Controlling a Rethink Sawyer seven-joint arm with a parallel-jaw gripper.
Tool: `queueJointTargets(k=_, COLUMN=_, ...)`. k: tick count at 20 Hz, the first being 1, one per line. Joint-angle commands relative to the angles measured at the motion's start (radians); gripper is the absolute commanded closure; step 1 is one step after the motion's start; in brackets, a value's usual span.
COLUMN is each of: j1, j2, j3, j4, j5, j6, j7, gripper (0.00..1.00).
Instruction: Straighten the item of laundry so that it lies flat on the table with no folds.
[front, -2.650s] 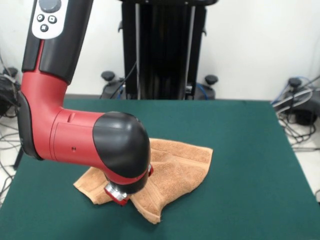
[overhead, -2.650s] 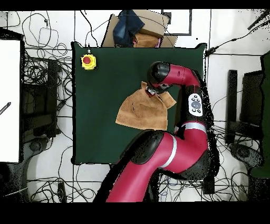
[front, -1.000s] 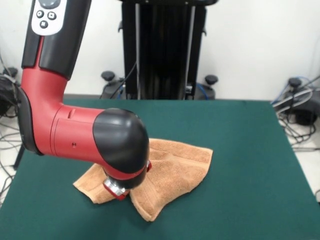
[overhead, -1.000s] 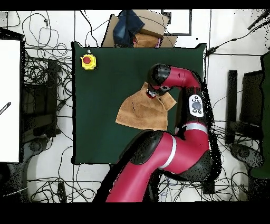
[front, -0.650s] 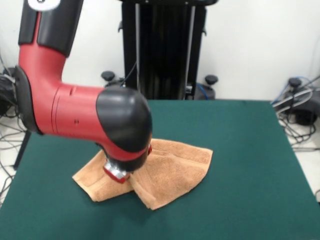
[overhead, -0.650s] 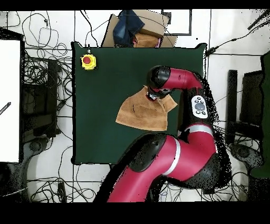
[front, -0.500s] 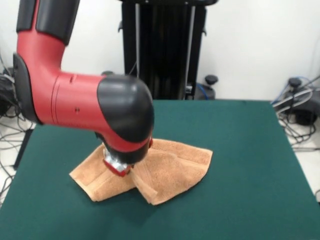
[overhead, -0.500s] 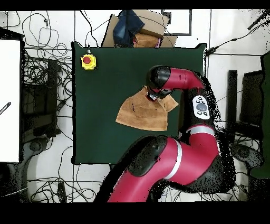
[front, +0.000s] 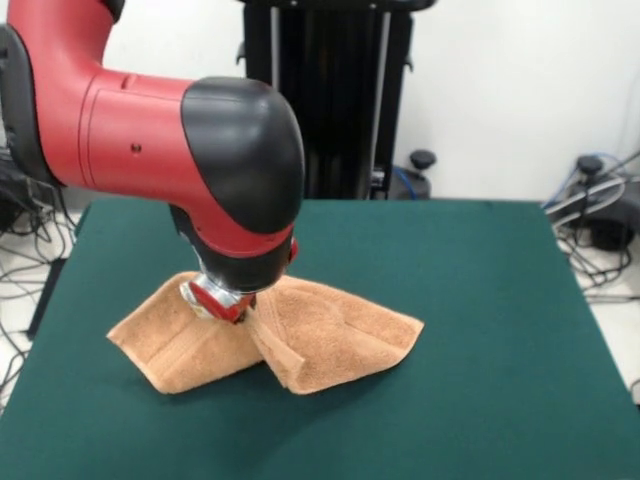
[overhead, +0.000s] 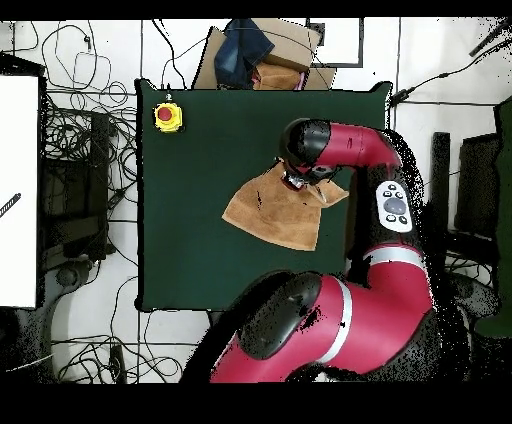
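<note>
- The gripper (front: 222, 300) is seen low over the towel (front: 300, 345), its tip buried in a raised ridge of the cloth; its opening is hidden by the black wrist housing and the cloth, but the cloth drawn up to it shows that it is clamped on the fabric.
- In the overhead view the gripper (overhead: 297, 181) sits at the towel's (overhead: 270, 212) upper corner, under the black wrist.
- The towel is found near the middle of the table (front: 480, 300), somewhat toward the left edge in the front view, well apart from every corner.
- The cloth is not flat: a crease runs from the gripper toward the near edge, with one flap spread toward the left edge and a second toward the right edge, and the middle is peaked upward.
- A yellow box with a red button (overhead: 167, 117) is seen at one corner of the tabletop in the overhead view, well clear of the towel.
- The step in hand is judged to be a drag or lift of a pinched part to open the fold.
- The next move is judged to call for the peaked part being drawn away from the crease and lowered, so that both flaps are laid out without a new fold being trapped.
</note>
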Motion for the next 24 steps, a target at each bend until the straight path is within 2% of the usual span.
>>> queueJointTargets(k=1, j1=0.009, j2=0.019, j3=-0.008, j4=0.105, j5=0.008, j6=-0.141, j7=0.255, gripper=1.00)
queueJointTargets(k=7, j1=0.010, j2=0.054, j3=-0.011, j4=0.106, j5=0.005, j6=-0.258, j7=0.274, gripper=1.00)
queueJointTargets(k=17, j1=0.024, j2=0.077, j3=-0.027, j4=0.085, j5=0.023, j6=-0.280, j7=0.263, gripper=1.00)
queueJointTargets(k=24, j1=0.011, j2=0.092, j3=0.010, j4=0.073, j5=0.044, j6=-0.320, j7=0.254, gripper=1.00)
